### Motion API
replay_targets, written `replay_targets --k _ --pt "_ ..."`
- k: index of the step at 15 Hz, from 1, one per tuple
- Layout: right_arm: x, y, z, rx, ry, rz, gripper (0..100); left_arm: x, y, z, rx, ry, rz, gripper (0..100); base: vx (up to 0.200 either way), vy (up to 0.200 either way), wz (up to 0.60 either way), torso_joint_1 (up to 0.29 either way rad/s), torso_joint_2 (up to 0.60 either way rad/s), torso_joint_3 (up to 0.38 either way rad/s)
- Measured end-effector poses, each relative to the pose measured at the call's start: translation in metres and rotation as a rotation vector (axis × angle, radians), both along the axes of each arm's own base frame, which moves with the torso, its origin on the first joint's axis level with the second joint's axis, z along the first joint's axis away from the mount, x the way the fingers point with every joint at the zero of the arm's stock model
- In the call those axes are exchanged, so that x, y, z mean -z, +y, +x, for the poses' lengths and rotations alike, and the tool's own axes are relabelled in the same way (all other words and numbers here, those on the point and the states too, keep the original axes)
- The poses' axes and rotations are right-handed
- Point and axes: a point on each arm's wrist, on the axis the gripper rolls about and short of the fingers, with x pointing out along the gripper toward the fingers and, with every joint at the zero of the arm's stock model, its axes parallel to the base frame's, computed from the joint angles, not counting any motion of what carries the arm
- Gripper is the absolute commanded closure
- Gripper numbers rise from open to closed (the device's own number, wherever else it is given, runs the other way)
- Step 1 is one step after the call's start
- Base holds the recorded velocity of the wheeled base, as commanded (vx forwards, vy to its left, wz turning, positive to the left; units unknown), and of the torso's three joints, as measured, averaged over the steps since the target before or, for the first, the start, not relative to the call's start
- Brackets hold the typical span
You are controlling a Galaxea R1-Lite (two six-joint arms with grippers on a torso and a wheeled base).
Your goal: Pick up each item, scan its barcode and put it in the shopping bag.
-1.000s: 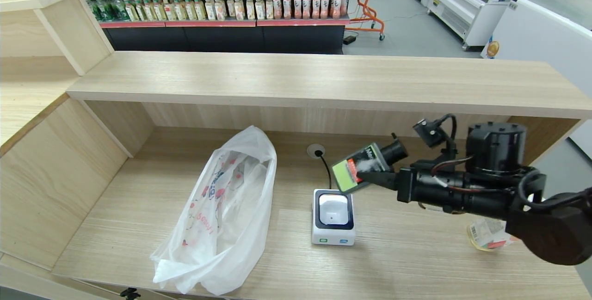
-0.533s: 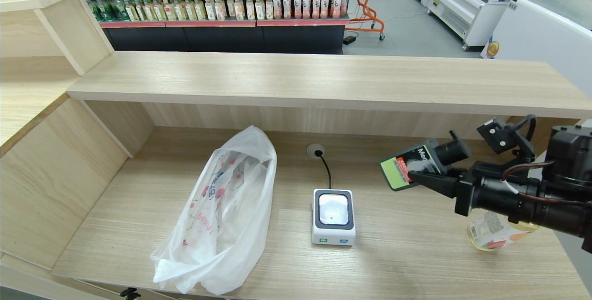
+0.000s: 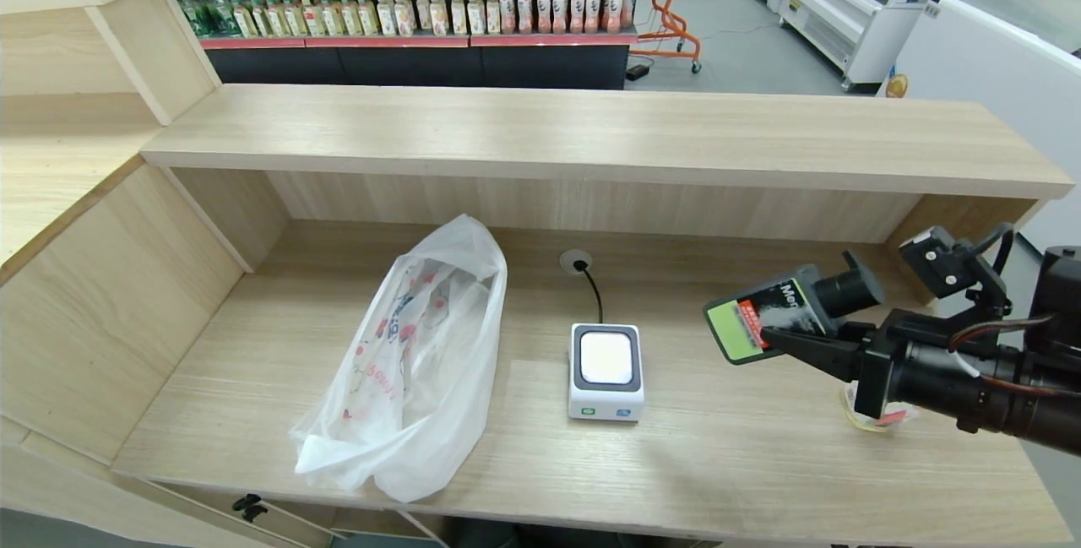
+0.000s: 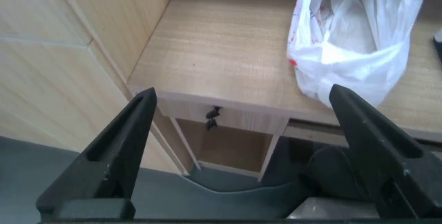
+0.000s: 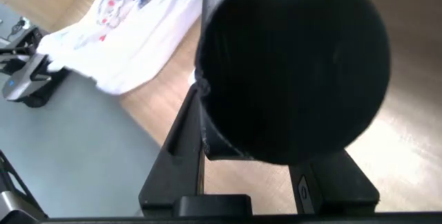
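Note:
My right gripper (image 3: 763, 332) is shut on a dark bottle (image 3: 773, 313) with a black cap and a green base. It holds the bottle on its side above the counter, to the right of the white barcode scanner (image 3: 605, 371), green base toward the scanner. The right wrist view looks onto the bottle's black cap (image 5: 293, 65) between the two fingers (image 5: 173, 175). The white plastic shopping bag (image 3: 422, 354) lies open-mouthed to the left of the scanner. My left gripper (image 4: 242, 155) is open and holds nothing, above the counter's front left edge, with the bag (image 4: 352, 30) beyond it.
A clear packet with a yellow and red label (image 3: 870, 420) lies on the counter under my right arm. The scanner's cable runs back to a grommet (image 3: 576, 261). A raised ledge (image 3: 591, 134) closes the back and a wooden wall (image 3: 110, 303) the left.
My right gripper carried the bottle from above the scanner off to the right. The head camera has also shifted, so the whole counter sits differently in the picture.

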Motion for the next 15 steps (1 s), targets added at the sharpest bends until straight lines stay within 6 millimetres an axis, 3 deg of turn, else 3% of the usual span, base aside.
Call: replay_targets --k 4,11,15 --pt "-0.005 0.003 -0.005 0.008 0.068 0.101 100 0.0 0.0 0.0 0.0 0.0 -0.001 0 0.0 0.15 0.0 0.002 0.0 0.003" --pt "-0.042 0.025 0.002 -0.033 0.201 0.28 100 0.0 0.0 0.0 0.0 0.0 -0.003 0 0.0 0.2 0.0 0.006 0.0 0.004" --pt "-0.04 0.036 0.008 -0.051 0.223 0.279 100 0.0 0.0 0.0 0.001 0.0 -0.005 0 0.0 0.15 0.0 0.001 0.0 0.004"
